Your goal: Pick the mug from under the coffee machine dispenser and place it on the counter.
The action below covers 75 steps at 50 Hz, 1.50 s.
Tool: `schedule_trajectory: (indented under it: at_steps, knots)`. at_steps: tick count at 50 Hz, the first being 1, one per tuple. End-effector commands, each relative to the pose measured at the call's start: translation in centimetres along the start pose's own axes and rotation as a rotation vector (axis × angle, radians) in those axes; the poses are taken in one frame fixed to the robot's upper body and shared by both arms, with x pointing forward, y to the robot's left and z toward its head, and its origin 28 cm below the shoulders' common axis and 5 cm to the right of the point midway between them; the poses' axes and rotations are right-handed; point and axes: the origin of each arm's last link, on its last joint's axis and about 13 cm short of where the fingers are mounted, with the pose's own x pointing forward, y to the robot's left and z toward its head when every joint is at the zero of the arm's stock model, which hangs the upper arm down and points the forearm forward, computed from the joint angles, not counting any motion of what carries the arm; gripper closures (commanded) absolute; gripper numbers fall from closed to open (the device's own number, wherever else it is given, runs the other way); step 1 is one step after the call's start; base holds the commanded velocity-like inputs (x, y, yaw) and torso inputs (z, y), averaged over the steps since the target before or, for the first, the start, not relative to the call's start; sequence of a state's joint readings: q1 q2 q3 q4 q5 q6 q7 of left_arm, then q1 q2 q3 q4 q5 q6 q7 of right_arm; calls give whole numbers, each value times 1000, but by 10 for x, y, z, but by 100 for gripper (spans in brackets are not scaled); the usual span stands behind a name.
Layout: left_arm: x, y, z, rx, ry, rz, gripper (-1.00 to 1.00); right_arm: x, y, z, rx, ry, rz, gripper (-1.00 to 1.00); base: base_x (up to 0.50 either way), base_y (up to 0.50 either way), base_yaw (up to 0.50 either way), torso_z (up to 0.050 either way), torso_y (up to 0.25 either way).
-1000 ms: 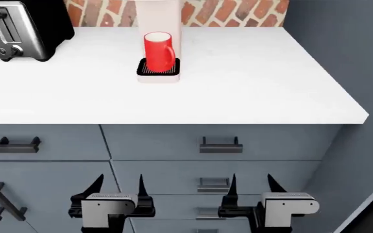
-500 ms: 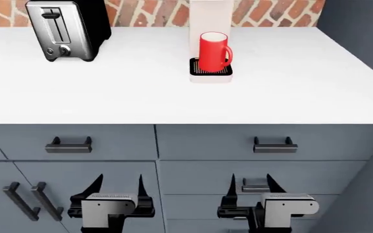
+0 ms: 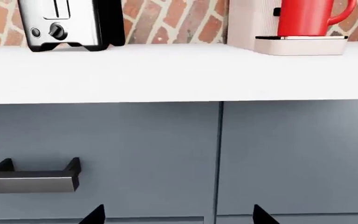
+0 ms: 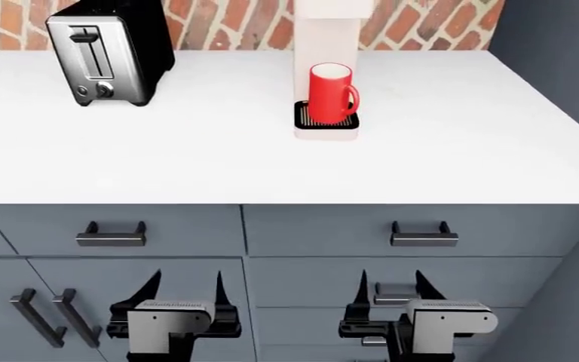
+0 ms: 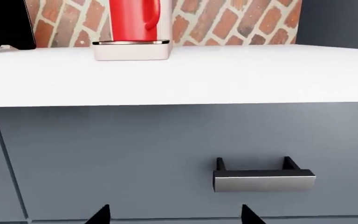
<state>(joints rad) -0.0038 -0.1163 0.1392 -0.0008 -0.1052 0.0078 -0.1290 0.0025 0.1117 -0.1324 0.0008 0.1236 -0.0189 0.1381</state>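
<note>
The red mug (image 4: 330, 93) stands upright on the black drip tray of the cream-white coffee machine dispenser (image 4: 332, 9), handle to the right. It also shows in the left wrist view (image 3: 306, 17) and the right wrist view (image 5: 134, 19). The white counter (image 4: 169, 158) spreads around the machine. My left gripper (image 4: 184, 289) and right gripper (image 4: 389, 288) are both open and empty, low in front of the grey-blue drawers, well below and short of the counter top. Only their fingertips (image 3: 96, 214) show in the wrist views (image 5: 100, 215).
A black-and-silver toaster (image 4: 103, 56) stands at the counter's back left. A red brick wall (image 4: 234, 23) backs the counter. A dark wall panel (image 4: 561, 68) closes the right side. Drawer handles (image 4: 111, 235) (image 4: 424, 235) jut out below the counter edge.
The view has shifted: the mug, machine and toaster moved right across the frame and then slightly down. Both grippers stay open in the same spot of the view.
</note>
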Motion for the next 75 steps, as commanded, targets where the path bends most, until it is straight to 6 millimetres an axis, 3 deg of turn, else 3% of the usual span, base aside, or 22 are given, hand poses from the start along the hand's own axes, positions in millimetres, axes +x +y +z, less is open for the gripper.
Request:
schedule_trajectory:
  at_steps: [1, 25, 29, 32, 39, 42, 44, 49, 53, 59, 75]
  knots:
    - [0, 0, 0, 3, 6, 0, -100, 0, 0, 0, 5, 0, -2, -100, 0, 0, 0, 50, 2]
    - [0, 0, 0, 5, 10, -7, -100, 0, 0, 0, 14, 6, -10, -100, 0, 0, 0, 50, 1]
    - [-1, 0, 4, -9, 12, -13, -100, -2, 1, 9, 48, -33, 8, -100, 0, 0, 0, 50, 0]
    - [-7, 5, 31, -70, -12, -25, -100, -8, 6, 42, 113, -107, 43, -100, 0, 0, 0, 0, 0]
    - [-31, 20, 148, -104, -125, -129, -100, -41, 10, 161, 103, -229, 83, -100, 0, 0, 0, 0, 0]
    - [-34, 31, 198, -65, -170, -145, -100, -42, 3, 203, -1, -290, 54, -100, 0, 0, 0, 0, 0]
    - [-34, 37, 221, -19, -173, -164, -100, -47, 3, 224, 7, -283, -21, -100, 0, 0, 0, 0, 0]
    - [-34, 48, 260, 70, -152, -193, -100, -58, 3, 258, -35, -221, 23, -100, 0, 0, 0, 0, 0]
    - [-35, 55, 279, 96, -151, -184, -100, -59, 5, 276, -79, -218, 15, -100, 0, 0, 0, 0, 0]
    - [-40, 60, 292, 120, -151, -180, -100, -58, 5, 291, -90, -237, 5, -100, 0, 0, 0, 0, 0]
    - [-40, 67, 289, 58, -217, -108, -100, -39, 5, 281, -56, -255, 5, -100, 0, 0, 0, 0, 0]
